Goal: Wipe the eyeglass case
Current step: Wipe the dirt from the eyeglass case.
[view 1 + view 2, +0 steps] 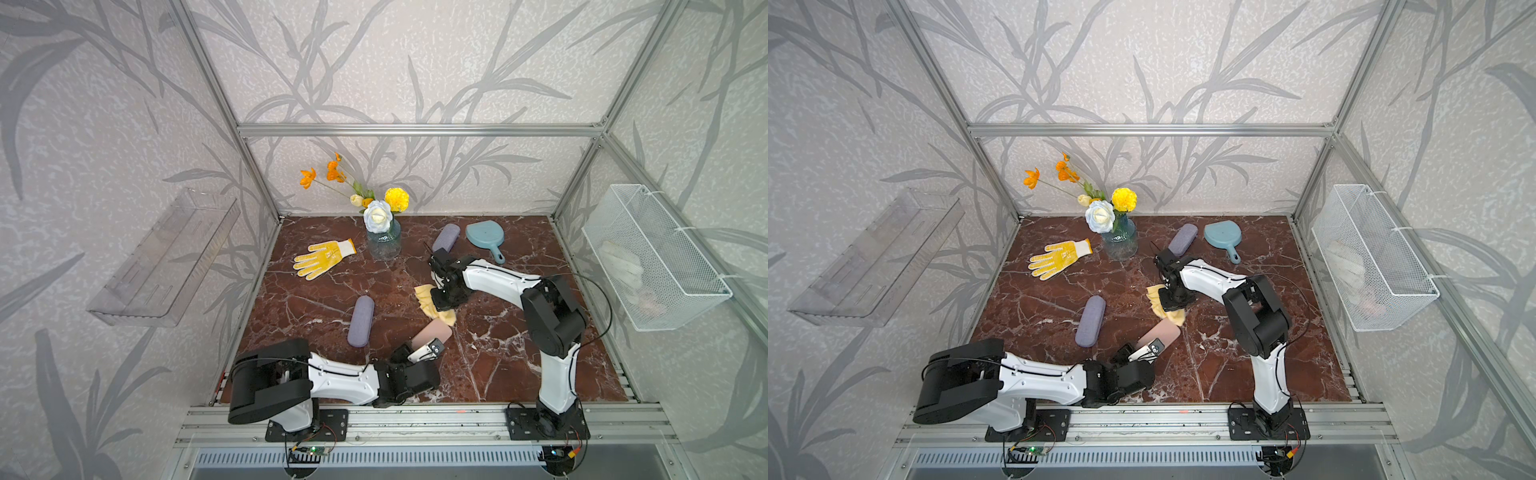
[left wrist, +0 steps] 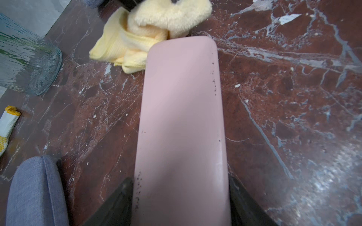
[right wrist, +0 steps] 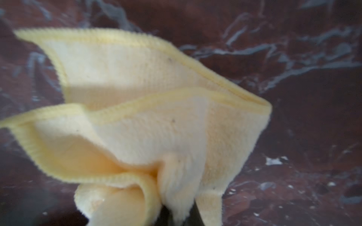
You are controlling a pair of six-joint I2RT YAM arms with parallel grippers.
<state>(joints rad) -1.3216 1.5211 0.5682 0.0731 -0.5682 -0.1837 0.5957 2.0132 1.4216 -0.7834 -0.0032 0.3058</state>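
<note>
- The worktop is red marble, and everything that matters sits in its middle, a little nearer the front edge than the back, between my two arms
- The pink case has its near end raised in my left jaws, and its long axis slants away from them towards the back right corner, so it points at my other arm
- The yellow cloth hangs bunched just past the far end of the case, and in both top views its lower corner touches or overlaps that end; from the cloth, the case runs lengthways back towards the front edge
- My left gripper is clamped on the near end of the case, one finger on each long side; this arm is the nearer one, and I judge its job is to hold the case steady
- My right gripper is closed tight on the cloth and points down just beyond the far end; I judge the coming stroke must drag the cloth along the long axis towards my left fingers
- Dark specks dot both long edges of the case, thickest beside my left fingers, so the cloth has to reach the edges too
- I can read no brand or writing on the case or cloth; the glove near the left edge has a small mark, too small to read
</note>
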